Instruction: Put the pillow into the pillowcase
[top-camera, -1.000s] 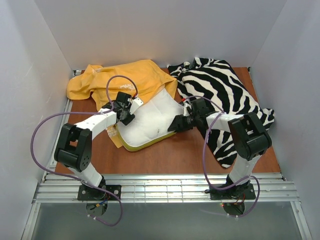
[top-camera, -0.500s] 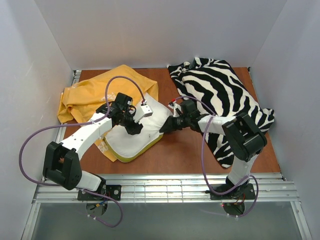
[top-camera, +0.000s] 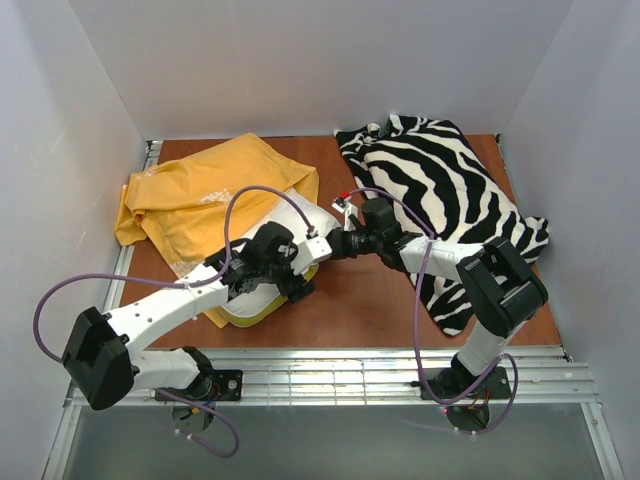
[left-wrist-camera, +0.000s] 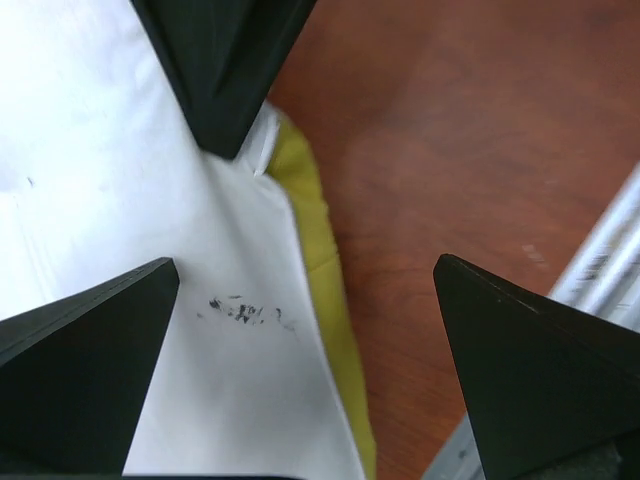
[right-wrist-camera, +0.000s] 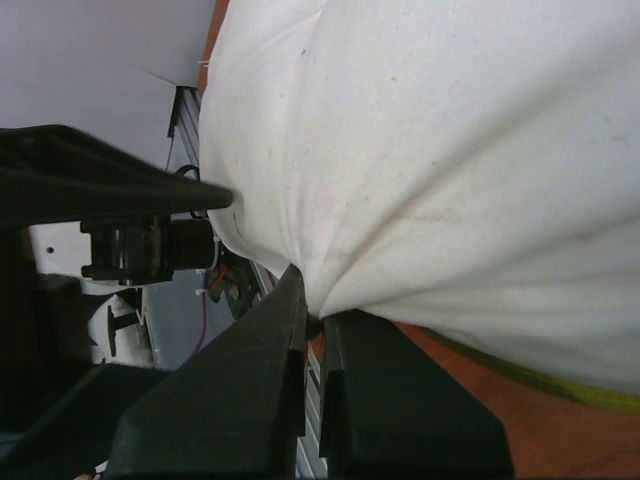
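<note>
The white pillow (top-camera: 301, 217) with a yellow-green band along its edge lies mid-table, its far end against the orange-yellow pillowcase (top-camera: 195, 190). My left gripper (top-camera: 298, 272) hovers over the pillow's near right corner. In the left wrist view that gripper (left-wrist-camera: 307, 265) stands wide open over the pillow (left-wrist-camera: 120, 180) and its band (left-wrist-camera: 325, 260), holding nothing. My right gripper (top-camera: 328, 246) is at the pillow's right edge. In the right wrist view its fingers (right-wrist-camera: 300, 330) are shut on a pinch of the pillow's fabric (right-wrist-camera: 450, 150).
A black-and-white zebra-striped cloth (top-camera: 450, 190) covers the right side of the table, under the right arm. Bare brown tabletop (top-camera: 370, 300) lies in front of the pillow. A metal rail (top-camera: 330, 375) runs along the near edge. White walls close in three sides.
My left gripper opened, let go and swung toward the pillow's near right corner. My right gripper closed on the pillow's edge. Pillow and pillowcase shifted left.
</note>
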